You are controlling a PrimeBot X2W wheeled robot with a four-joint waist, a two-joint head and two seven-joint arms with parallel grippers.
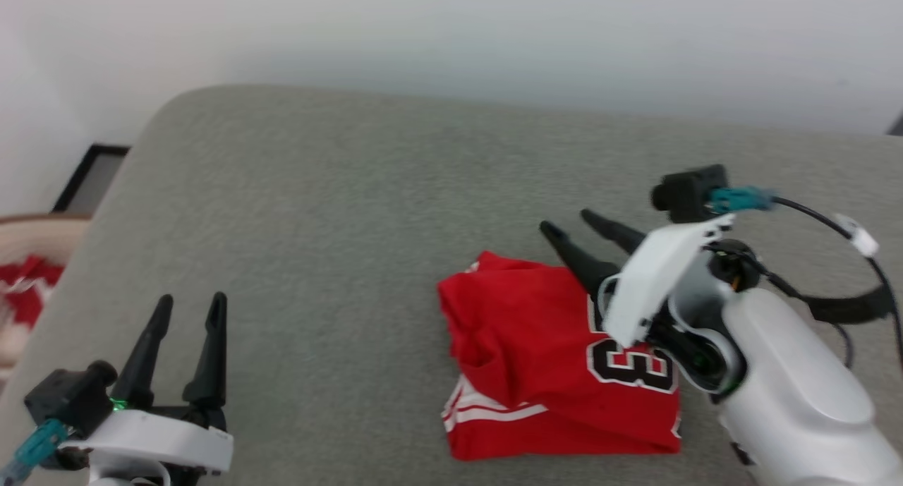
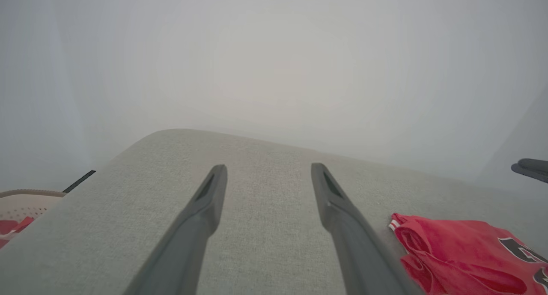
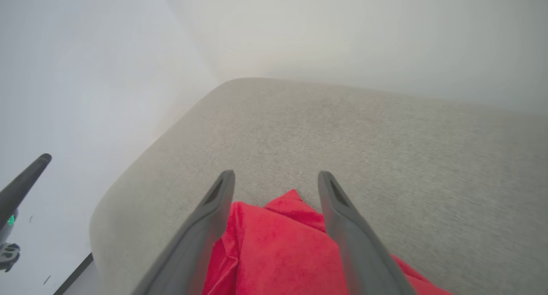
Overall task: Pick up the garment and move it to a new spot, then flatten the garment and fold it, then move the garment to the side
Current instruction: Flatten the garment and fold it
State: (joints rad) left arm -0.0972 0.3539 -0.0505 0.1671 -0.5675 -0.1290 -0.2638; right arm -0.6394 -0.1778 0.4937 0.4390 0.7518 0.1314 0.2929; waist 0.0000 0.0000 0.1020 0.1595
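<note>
We think the folded red jersey T-shirt (image 1: 557, 359) is parked: right end effector (image 1: 566, 221) over it, left end effector (image 1: 191, 299) well aside, both spread.

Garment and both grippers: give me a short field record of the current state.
garment: folded red bundle, black number print facing up, lying on the grey cushion
right gripper: open, fingers over the garment's far edge, nothing held
left gripper: open, over bare cushion, apart from the garment
basket: off the cushion's left end, red cloth inside
</note>
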